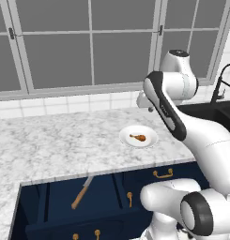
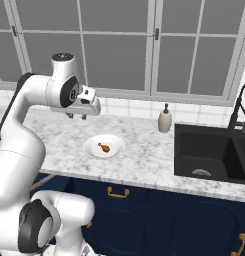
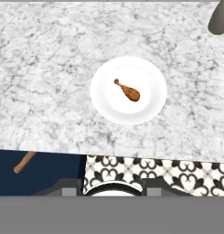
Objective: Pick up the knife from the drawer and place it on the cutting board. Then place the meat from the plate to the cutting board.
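The knife (image 1: 82, 192) lies in the open navy drawer (image 1: 50, 206), blade toward the counter and wooden handle toward me. In the hand view its handle (image 3: 24, 162) shows inside the drawer (image 3: 49, 176). The meat (image 1: 139, 137), a small drumstick, rests on the white plate (image 1: 149, 140) near the counter's front edge. It shows again as meat (image 3: 128, 90) on the plate (image 3: 109, 105), and as meat (image 2: 104, 147) on the plate (image 2: 116, 142). My gripper (image 2: 77, 116) hangs well above the counter in front of the plate, fingers apart and holding nothing. The cutting board is out of view.
A soap dispenser (image 2: 165, 120) stands on the counter by the tiled wall. A black sink (image 2: 209, 150) with a dark faucet (image 2: 241, 107) lies to the right. Bare marble counter (image 1: 50, 140) stretches left of the plate. Windows line the back wall.
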You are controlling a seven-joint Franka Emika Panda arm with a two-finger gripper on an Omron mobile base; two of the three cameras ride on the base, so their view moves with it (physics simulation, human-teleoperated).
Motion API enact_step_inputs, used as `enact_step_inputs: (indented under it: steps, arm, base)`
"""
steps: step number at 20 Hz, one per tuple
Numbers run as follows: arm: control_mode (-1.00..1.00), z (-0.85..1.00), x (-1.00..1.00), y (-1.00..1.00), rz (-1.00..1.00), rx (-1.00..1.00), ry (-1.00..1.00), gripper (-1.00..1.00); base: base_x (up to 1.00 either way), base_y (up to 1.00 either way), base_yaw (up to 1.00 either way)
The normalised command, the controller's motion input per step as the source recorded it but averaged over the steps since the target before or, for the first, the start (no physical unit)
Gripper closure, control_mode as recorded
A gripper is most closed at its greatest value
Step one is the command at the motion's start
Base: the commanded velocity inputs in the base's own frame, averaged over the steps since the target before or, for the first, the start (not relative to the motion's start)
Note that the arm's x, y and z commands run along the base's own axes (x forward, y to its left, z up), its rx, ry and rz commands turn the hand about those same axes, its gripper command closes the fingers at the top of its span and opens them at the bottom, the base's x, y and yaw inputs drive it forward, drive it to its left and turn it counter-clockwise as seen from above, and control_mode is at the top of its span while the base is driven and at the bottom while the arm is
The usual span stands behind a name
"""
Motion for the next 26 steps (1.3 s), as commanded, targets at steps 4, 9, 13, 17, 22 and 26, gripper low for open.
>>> enact_step_inputs:
  steps: [4,9,13,17,22,26]
  arm:
    - [-1.00,-0.06,-0.23,0.00,0.00,0.00,0.00,-1.00]
    - [-1.00,-0.34,-0.64,-0.05,0.00,-0.02,0.06,-1.00]
    - [-1.00,-0.69,-0.72,0.02,0.00,-0.11,0.10,-1.00]
    - [-1.00,-0.82,-0.81,0.05,0.00,-0.11,0.03,-1.00]
    - [1.00,0.00,0.00,0.00,0.00,0.00,0.00,-1.00]
    - [1.00,0.00,0.00,0.00,0.00,0.00,0.00,-1.00]
  base:
    - [0.00,0.00,0.00]
    - [0.00,0.00,0.00]
    - [0.00,0.00,0.00]
    - [0.00,0.00,0.00]
    - [-0.51,-0.12,0.14]
    - [-0.01,-0.59,0.36]
